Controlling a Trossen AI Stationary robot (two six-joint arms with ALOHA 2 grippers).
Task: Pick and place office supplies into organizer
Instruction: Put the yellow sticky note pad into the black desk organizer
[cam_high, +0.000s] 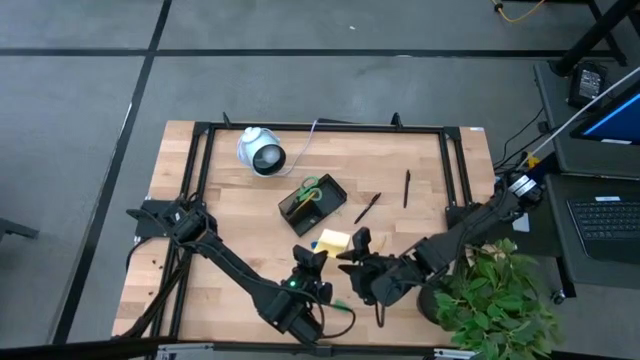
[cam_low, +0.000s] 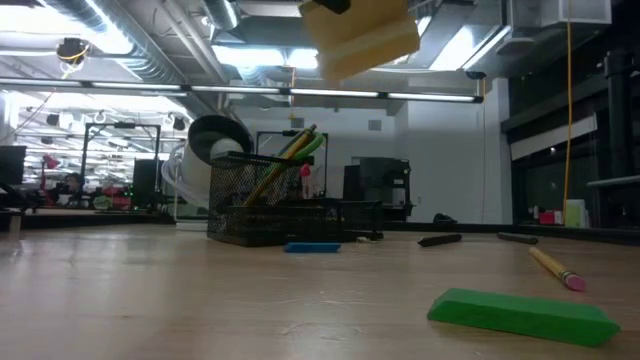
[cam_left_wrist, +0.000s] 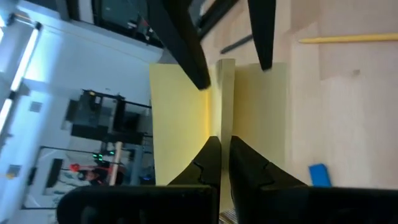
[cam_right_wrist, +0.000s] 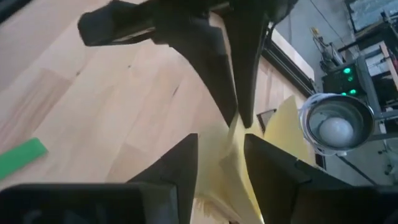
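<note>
Wooden planks make up the bench (cam_high: 240, 240), with a grey floor around it and a potted plant (cam_high: 495, 290) at its 4 o'clock corner. Near the bench's middle the black mesh organizer (cam_high: 312, 202) lies with its long axis running from 8 to 2 o'clock, green-handled scissors (cam_high: 310, 190) standing in it. Just toward 5 o'clock from it, the yellow sticky-note pad (cam_left_wrist: 186, 118) is held above the bench, edge-on between the two arms. The left claw (cam_left_wrist: 221, 152) is pinched shut on the pad's edge. The right claw (cam_right_wrist: 221, 152) faces it with its fingers parted around the same pad. A green block (cam_low: 525, 312) lies flat at the front; a pencil (cam_low: 555, 268) points toward 1 o'clock.
</note>
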